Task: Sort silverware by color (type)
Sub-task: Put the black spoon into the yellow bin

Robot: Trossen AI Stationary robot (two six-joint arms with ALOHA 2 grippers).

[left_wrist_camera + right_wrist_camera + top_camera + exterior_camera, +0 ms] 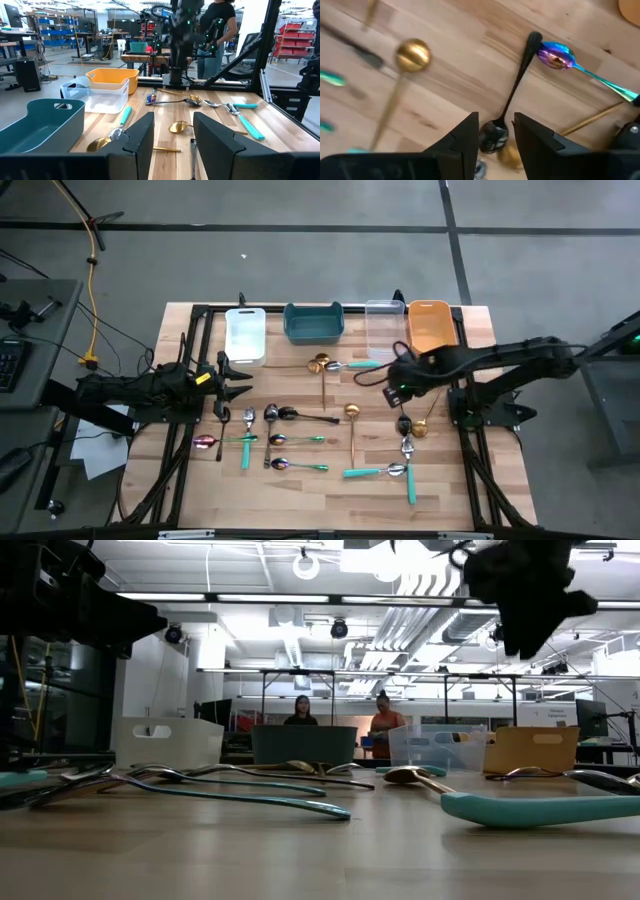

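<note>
The silverware lies flat and scattered on the wooden table (300,490): teal-handled spoons (385,471), gold spoons (352,412), dark spoons (300,416) and iridescent ones (280,465). My right gripper (396,390) hangs open above the table, raised high in the low view (525,590). In its wrist view (495,122) a black spoon (512,95) shows below the gap between the fingers, with an iridescent spoon (555,55) beside its handle end. My left gripper (243,386) waits open at the table's left, looking across it (172,127).
Four bins stand in a row along the far edge: white (245,335), teal (313,322), clear (383,328) and orange (431,326). A gold spoon bowl (510,156) lies against the black spoon's bowl. People stand in the room beyond the table (300,712).
</note>
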